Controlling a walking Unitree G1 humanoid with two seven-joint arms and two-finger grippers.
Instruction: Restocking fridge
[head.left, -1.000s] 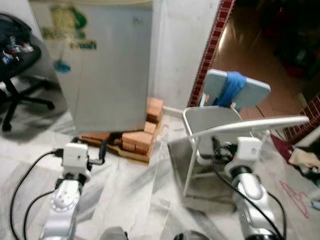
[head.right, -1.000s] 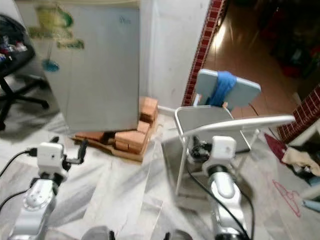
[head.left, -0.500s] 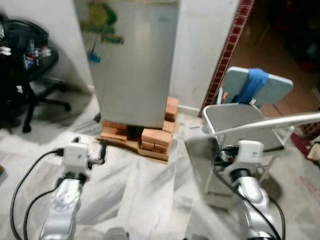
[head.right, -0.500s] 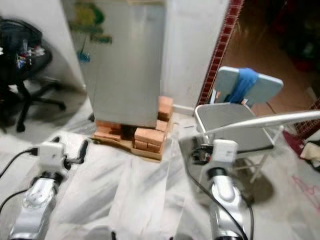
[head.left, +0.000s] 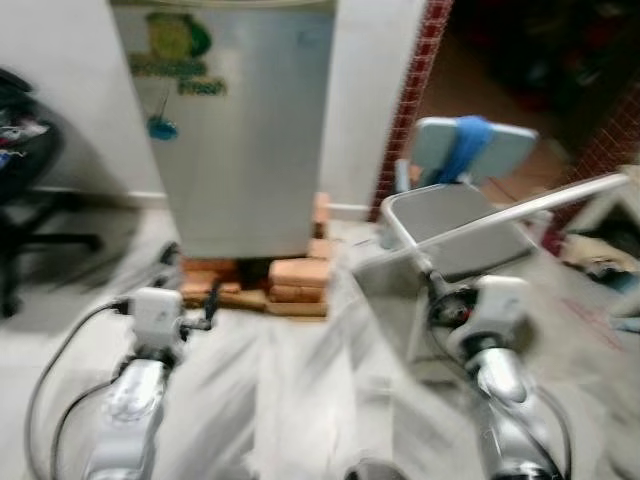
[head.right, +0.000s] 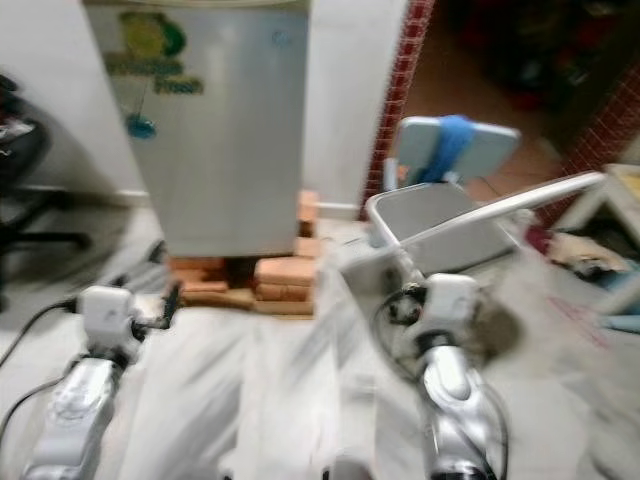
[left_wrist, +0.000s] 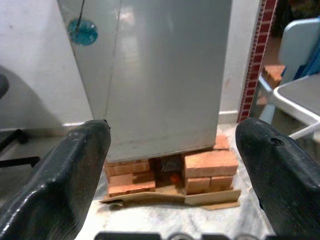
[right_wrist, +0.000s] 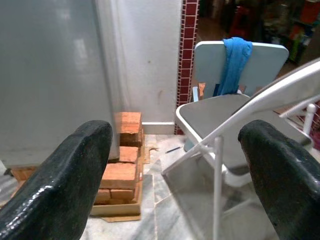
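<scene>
Up close, of both spread, empty grippers (left_wrist: 172, 165) (right_wrist: 175, 165) only the left faces the fridge (head.left: 235, 130) on bricks (left_wrist: 210, 167).

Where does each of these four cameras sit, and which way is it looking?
Left eye, right eye: head, looking down at fridge, bricks, folding chair; both silver arms show.
Left wrist: along open left gripper toward fridge.
Right wrist: along open right gripper toward chair with blue cloth.
All share the bricks.
</scene>
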